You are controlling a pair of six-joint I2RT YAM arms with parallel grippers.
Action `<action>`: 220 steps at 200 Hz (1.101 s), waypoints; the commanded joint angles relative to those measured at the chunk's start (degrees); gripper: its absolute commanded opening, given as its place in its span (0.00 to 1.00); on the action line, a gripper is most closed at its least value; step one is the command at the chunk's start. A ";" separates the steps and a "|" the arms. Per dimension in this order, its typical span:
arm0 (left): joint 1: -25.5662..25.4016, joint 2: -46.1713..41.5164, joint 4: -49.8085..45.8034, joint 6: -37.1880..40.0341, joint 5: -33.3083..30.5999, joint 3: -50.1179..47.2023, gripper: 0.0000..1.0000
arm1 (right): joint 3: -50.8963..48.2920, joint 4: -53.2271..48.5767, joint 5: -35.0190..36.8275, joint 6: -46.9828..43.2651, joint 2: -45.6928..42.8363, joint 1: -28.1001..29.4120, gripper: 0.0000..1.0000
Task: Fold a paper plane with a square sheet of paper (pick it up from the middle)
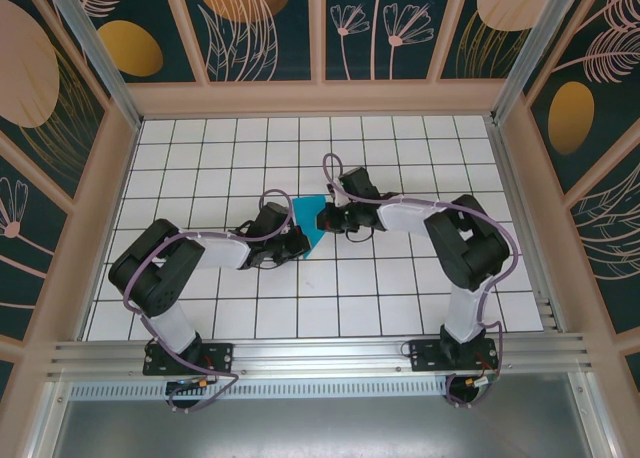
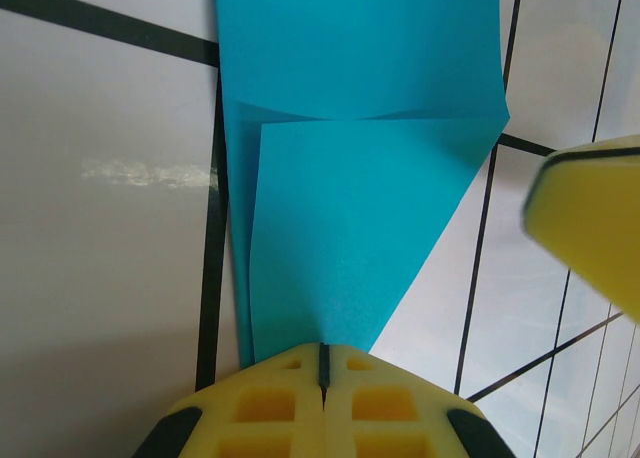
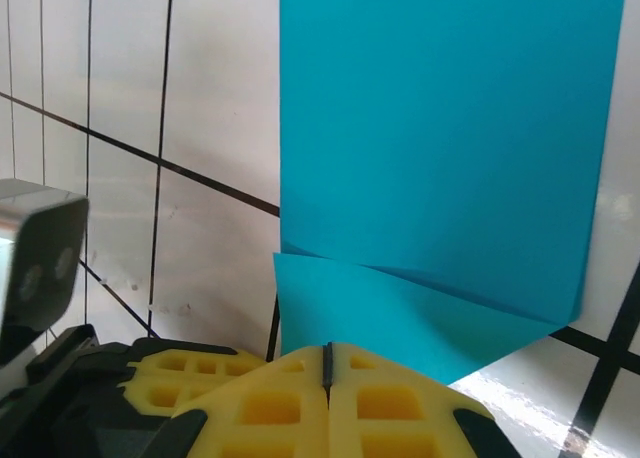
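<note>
From above, the left arm reaches in from the left side of the white tiled worktop (image 1: pixel 200 148). The left tool (image 1: pixel 297 241) is at the lower left edge of the paper (image 1: pixel 312 221). The paper is a small blue shape near the middle of the worktop, between the two tools. The right tool (image 1: pixel 323 219) meets it from the right.

In the left wrist view, the yellow fingers (image 2: pixel 270 408) of the left tool (image 2: pixel 322 353) are pressed together, with a narrow point of the paper (image 2: pixel 370 228) pinched between them. The paper has a crease across it and one layer lies over another.

In the right wrist view, the right tool (image 3: pixel 327 353) is closed too, gripping a folded flap of the paper (image 3: pixel 450 148). I cannot tell whether the paper touches the worktop.
</note>
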 commanded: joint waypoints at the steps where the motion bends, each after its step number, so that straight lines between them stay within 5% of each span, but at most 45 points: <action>1: 0.21 1.48 -8.01 -0.54 -3.57 -1.09 0.00 | 0.03 0.28 -1.39 0.74 2.18 0.16 0.00; 99: 0.13 2.38 -8.72 0.10 -3.59 -0.74 0.00 | 1.27 -1.93 -5.18 -1.30 5.17 1.00 0.00; 151: 0.15 1.98 -8.24 -0.09 -3.71 -1.10 0.00 | 1.19 -4.92 -1.35 -1.50 5.27 2.12 0.00; 220: 0.14 1.76 -8.72 0.01 -3.80 -2.36 0.00 | 4.21 -5.51 3.68 -1.72 8.06 -6.92 0.00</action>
